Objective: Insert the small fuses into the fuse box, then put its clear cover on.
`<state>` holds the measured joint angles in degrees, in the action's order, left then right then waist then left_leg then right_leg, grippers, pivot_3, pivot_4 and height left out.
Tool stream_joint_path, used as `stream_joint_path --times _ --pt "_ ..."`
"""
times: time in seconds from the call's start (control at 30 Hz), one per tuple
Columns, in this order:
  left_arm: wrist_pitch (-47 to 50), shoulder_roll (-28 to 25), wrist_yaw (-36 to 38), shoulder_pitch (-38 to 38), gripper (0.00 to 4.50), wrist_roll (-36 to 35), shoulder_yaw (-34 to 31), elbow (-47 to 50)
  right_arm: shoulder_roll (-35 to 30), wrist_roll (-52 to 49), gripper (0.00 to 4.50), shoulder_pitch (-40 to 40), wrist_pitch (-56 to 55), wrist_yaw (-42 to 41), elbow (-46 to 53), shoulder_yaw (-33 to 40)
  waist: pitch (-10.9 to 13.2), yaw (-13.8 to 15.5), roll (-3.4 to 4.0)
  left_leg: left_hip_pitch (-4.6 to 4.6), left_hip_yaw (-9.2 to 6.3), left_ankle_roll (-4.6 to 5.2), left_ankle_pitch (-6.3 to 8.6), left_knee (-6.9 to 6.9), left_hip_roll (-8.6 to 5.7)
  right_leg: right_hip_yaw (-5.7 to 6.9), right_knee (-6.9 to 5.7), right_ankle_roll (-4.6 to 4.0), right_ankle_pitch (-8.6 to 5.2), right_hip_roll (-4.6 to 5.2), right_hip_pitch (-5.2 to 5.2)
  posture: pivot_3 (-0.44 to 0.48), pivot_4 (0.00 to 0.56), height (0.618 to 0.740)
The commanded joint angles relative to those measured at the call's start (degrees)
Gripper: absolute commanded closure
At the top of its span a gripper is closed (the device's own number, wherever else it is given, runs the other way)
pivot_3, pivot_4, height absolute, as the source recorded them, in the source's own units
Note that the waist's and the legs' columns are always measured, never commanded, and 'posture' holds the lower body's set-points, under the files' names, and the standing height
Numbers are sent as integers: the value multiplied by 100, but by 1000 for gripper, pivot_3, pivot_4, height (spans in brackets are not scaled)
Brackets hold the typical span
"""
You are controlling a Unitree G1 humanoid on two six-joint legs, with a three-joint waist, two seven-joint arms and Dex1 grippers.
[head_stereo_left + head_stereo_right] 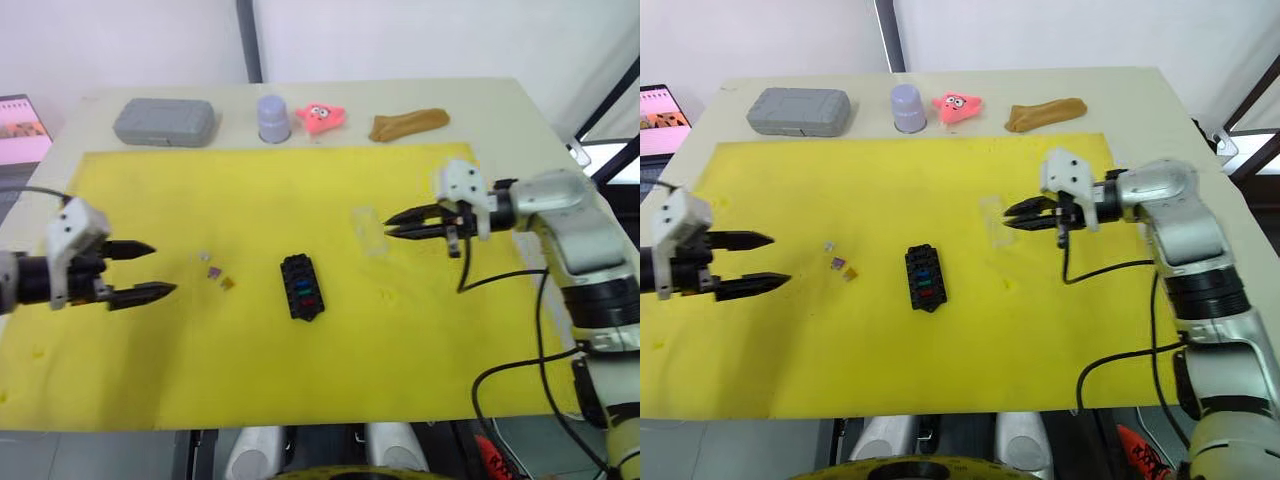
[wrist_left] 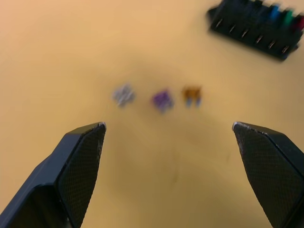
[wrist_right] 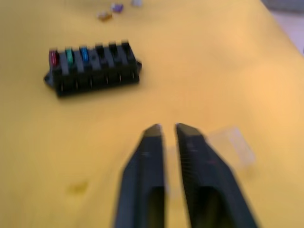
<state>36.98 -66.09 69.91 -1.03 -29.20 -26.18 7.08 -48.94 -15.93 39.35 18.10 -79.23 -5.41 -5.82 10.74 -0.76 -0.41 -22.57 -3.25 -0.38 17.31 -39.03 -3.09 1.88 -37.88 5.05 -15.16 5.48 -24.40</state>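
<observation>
The black fuse box [image 1: 301, 287] lies mid-mat with blue, green and red fuses seated in one row. Three loose small fuses lie to its left: clear-grey [image 1: 205, 257], purple [image 1: 213, 271] and orange [image 1: 227, 283]. My left gripper [image 1: 160, 270] hovers open just left of them, and they sit ahead of its fingers in the left wrist view, with the purple one [image 2: 162, 99] in the middle. The clear cover [image 1: 367, 230] rests flat right of the box. My right gripper [image 1: 388, 226] is shut and empty, its tips just right of the cover [image 3: 228, 142].
Along the table's far edge, beyond the yellow mat [image 1: 300, 380], stand a grey rounded case [image 1: 165, 122], a lavender cup [image 1: 273, 118], a pink star toy [image 1: 320, 116] and a brown lumpy object [image 1: 408, 123]. A screen [image 1: 20, 130] sits off the table's left.
</observation>
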Motion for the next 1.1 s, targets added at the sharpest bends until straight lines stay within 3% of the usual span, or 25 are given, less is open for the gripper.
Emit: stream_joint_path --times 0.03,0.17,0.2,0.37,0.57,0.83,1.1 --pt "-349 -240 231 -382 0 324 -907 -631 -465 2 2144 -24 -210 -126 -311 439 1 0 1 0 1 1 1 0 0 0 1 0 0 1 0 0 150 731" --pt "-499 -230 336 -667 0 426 -1255 -912 -764 146 129 -72 -514 -141 -694 509 1 -2 2 2 4 3 2 0 0 0 3 0 0 5 2 0 150 731" --pt "-540 -215 354 -721 0 451 -1309 -952 -812 187 53 -80 -575 -131 -758 513 1 -1 2 1 4 3 2 0 0 0 3 0 0 6 2 0 150 731" --pt "-640 -160 360 -829 0 496 -1327 -994 -903 249 53 -87 -730 -121 -890 528 3 -1 5 0 5 2 3 1 1 -1 3 0 0 7 0 0 150 731" --pt "-531 84 202 -298 0 246 -743 -793 -622 185 53 99 -646 54 -612 427 4 1 9 1 4 2 3 1 1 -1 3 0 0 7 1 0 150 731" --pt "995 640 388 663 0 -854 474 -383 167 -289 53 397 165 89 870 0 4 -13 8 -6 3 -8 -3 -1 2 -1 -1 1 1 5 -5 0 150 731" --pt "2495 837 346 1420 0 -1634 973 -942 858 -530 53 476 710 383 2005 -481 3 8 6 -6 0 -14 -7 -7 1 0 -6 1 1 3 -5 0 150 731"
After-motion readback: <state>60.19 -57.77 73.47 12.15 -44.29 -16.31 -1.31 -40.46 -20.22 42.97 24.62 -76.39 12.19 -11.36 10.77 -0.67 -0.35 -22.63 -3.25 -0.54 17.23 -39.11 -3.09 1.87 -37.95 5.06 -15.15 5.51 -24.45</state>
